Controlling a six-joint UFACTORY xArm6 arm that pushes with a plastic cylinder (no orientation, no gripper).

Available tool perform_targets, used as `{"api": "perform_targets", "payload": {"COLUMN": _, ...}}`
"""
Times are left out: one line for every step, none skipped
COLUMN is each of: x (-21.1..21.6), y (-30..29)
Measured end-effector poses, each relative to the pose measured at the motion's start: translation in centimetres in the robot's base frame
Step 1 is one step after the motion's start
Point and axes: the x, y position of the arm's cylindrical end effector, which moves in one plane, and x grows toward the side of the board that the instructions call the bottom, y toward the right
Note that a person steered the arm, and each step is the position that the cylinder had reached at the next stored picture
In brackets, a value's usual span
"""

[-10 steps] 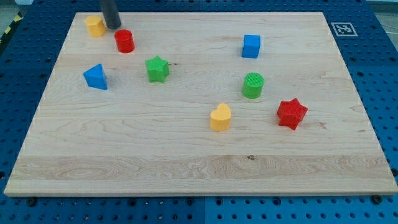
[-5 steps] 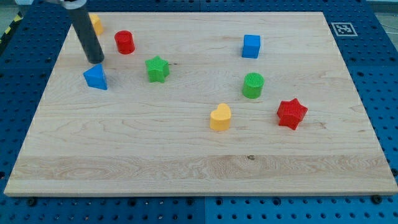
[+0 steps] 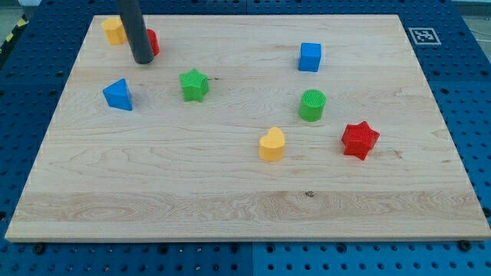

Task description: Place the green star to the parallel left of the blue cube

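In the camera view, a wooden board (image 3: 230, 184) was seen lying on a blue perforated table (image 3: 476, 92), with a printed marker (image 3: 423, 35) at the board's top right corner. The dark rod came down from the view's top left, and my tip (image 3: 143, 60) was placed near the top left of the board, in front of the red cylinder (image 3: 153, 43), which was partly covered by the rod. No claw was fitted to the arm, so no opening or hold could be reported.

The green star (image 3: 194, 84) was found below and to the right of my tip, apart from it. The blue cube (image 3: 310, 57) was seen well to the star's right and somewhat nearer the view's top, so the two were not level. A yellow block (image 3: 113, 30), its shape unclear, was seen just left of the rod. A blue triangular block (image 3: 117, 94) lay below my tip. A green cylinder (image 3: 312, 105), a yellow heart (image 3: 271, 144) and a red star (image 3: 360, 139) were spread over the board's right half.
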Motion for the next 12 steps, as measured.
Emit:
{"api": "perform_targets", "payload": {"x": 1.0, "y": 0.3}}
{"api": "perform_targets", "payload": {"x": 5.2, "y": 1.2}}
{"api": "perform_targets", "payload": {"x": 8.2, "y": 1.4}}
{"api": "perform_targets", "payload": {"x": 11.2, "y": 2.1}}
{"api": "perform_targets", "payload": {"x": 13.1, "y": 4.1}}
{"api": "perform_targets", "payload": {"x": 13.0, "y": 6.5}}
{"api": "perform_targets", "payload": {"x": 12.5, "y": 8.8}}
{"api": "perform_targets", "payload": {"x": 11.6, "y": 10.3}}
{"api": "perform_targets", "payload": {"x": 8.8, "y": 9.8}}
{"api": "perform_targets", "payload": {"x": 6.4, "y": 8.8}}
{"api": "perform_targets", "payload": {"x": 5.0, "y": 8.7}}
{"api": "perform_targets", "payload": {"x": 4.9, "y": 8.7}}
